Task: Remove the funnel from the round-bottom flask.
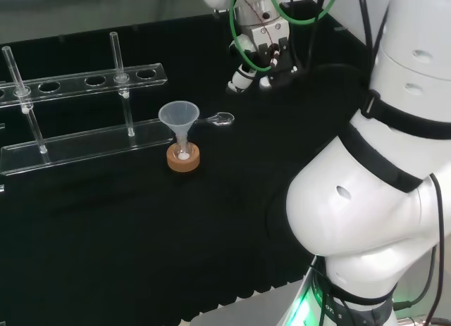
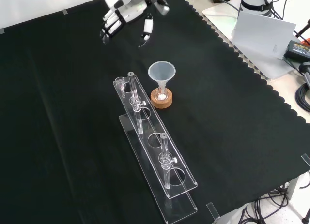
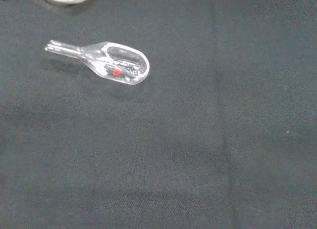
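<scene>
Funnel first: the clear plastic cone-shaped funnel (image 2: 162, 72) stands upright with its stem down in the neck of a small clear round-bottom flask (image 2: 162, 95), and the flask sits in a brown cork ring stand (image 2: 161, 100) on the black cloth of the tabletop (image 2: 232, 117). In the front view this set is just right of the far end of a long clear plastic test-tube rack (image 2: 154, 158), close to it but apart.

Our black and white hand (image 2: 127, 15) hangs well above and beyond the funnel in the front view, fingers straight and relaxed, holding nothing. In the head view it is to the right of the funnel and farther off. A small clear plastic scoop (image 3: 106, 63) lies flat on the cloth between the two.

We judge that the reach has not yet begun. To do it well, we should bring the hand over the funnel's wide rim from the side away from the rack, so the fingers do not knock the rack's posts. We would pinch the cone just under the rim, then lift straight up along the stem. Any sideways pull could tip the light flask off its cork ring, since nothing holds the flask down. We should pass above the scoop, not through it.
</scene>
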You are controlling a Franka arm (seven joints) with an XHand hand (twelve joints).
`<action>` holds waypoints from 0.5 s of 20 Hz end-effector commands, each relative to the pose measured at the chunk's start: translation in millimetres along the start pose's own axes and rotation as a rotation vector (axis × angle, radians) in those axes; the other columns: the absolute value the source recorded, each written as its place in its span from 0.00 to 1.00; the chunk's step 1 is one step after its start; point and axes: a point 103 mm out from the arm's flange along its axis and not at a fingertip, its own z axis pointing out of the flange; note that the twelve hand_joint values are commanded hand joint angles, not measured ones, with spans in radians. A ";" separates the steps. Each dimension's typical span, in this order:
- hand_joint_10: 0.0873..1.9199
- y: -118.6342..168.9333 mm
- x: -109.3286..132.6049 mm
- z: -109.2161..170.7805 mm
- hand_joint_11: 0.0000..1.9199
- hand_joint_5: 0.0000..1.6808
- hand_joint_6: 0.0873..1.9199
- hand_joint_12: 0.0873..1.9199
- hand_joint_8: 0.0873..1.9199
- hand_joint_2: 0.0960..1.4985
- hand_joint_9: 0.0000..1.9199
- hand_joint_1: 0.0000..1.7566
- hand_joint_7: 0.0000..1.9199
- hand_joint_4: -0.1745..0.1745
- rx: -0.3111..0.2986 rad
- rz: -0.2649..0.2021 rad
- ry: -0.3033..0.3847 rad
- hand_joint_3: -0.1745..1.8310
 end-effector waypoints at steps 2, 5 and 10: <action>0.33 -48.2 11.1 -17.2 0.13 0.18 0.00 0.70 0.32 0.42 0.20 0.43 0.05 0.38 -0.010 0.013 0.001 0.35; 0.33 -62.3 15.5 -22.3 0.14 0.19 0.00 0.70 0.32 0.42 0.20 0.43 0.05 0.38 -0.006 -0.005 0.033 0.35; 0.33 -87.5 29.5 -31.2 0.17 0.19 0.00 0.70 0.33 0.42 0.23 0.40 0.08 0.41 0.014 -0.054 0.105 0.35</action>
